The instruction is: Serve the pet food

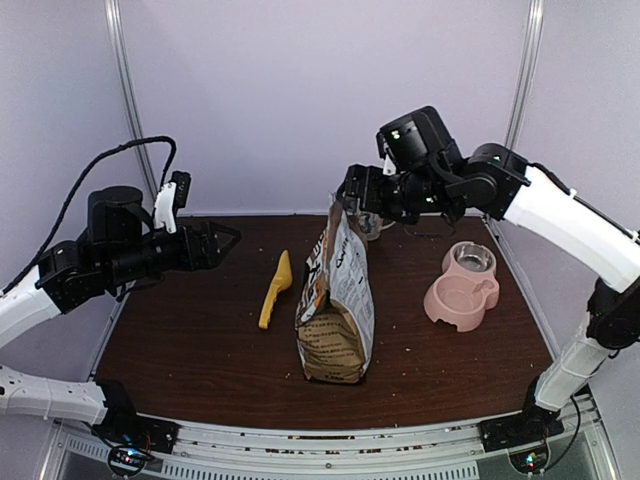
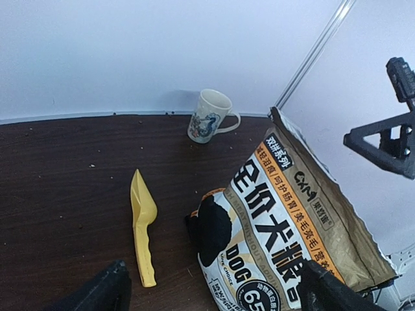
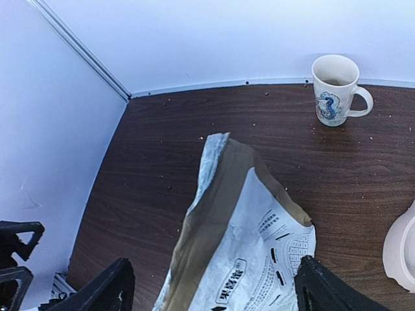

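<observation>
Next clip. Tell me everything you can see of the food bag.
The bag is kraft-brown paper with a white printed label: bold black Chinese characters, an orange stripe, the word DOG and a dark dog picture. It stands upright on the table, creased, its top crumpled and apparently open. No kibble shows. The open right claw straddles its top; contact cannot be told. The scoop lies apart on its left.

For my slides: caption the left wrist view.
Yellow plastic scoop lies beside the kraft-brown dog-food bag, white patterned mug behind, on dark wood table.
</observation>
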You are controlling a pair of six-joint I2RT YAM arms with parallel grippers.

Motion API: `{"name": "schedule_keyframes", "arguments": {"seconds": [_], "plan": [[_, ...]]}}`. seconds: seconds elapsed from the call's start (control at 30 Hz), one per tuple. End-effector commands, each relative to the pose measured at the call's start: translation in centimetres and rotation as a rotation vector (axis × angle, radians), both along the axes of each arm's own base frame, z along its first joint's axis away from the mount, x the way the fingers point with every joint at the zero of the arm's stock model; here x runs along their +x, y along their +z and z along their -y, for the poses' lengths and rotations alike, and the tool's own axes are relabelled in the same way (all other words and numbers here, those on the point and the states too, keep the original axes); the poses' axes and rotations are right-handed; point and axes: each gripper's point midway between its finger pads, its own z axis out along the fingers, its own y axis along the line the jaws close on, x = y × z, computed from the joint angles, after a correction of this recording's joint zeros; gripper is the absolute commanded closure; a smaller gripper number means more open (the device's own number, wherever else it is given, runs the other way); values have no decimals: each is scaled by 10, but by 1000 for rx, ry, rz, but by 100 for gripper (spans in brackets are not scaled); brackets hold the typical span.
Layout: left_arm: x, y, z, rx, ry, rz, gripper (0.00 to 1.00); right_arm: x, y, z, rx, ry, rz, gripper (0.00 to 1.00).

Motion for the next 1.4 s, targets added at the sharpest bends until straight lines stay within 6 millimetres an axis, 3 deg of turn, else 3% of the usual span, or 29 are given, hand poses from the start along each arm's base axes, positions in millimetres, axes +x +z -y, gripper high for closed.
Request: {"name": "schedule_keyframes", "arguments": {"seconds": [0.0,0.13,0.2,0.3,0.4,0.43,0.5,0.63,0.8,1.0,1.1,1.27,1.37], "plan": [[0,12,-14,-40,68,34,6,1,-16,-18,-125,-11,-5,12],[-1,12,-22,-39,91,37,5,9,-40,-33,-217,-17,-40,22],[-2,13,-23,-42,91,38,5,10,-42,-30,-268,-39,-42,39],[-3,11,-24,-40,93,30,5,4,-37,-21,-299,-60,-31,73],[-3,9,-24,-41,94,25,5,-4,-34,-11,-287,-65,-35,98],[-3,9,-24,-43,93,23,5,-7,-33,-9,-279,-63,-39,100],[-4,10,-23,-47,87,23,5,-16,-31,-4,-256,-45,-47,100],[-9,14,-21,-52,60,27,4,-46,-6,-5,-134,27,-46,100],[-13,19,-17,-39,19,38,5,-85,25,-18,28,134,-34,100],[-12,15,-1,-12,-46,29,5,-106,14,-57,108,229,-49,100],[-13,13,11,-30,-93,18,5,-103,7,-56,82,219,-38,100],[-19,21,29,-127,-159,19,5,-101,18,-37,17,229,45,55],[-23,28,39,-167,-189,24,6,-101,24,-20,-44,221,73,50]]}}
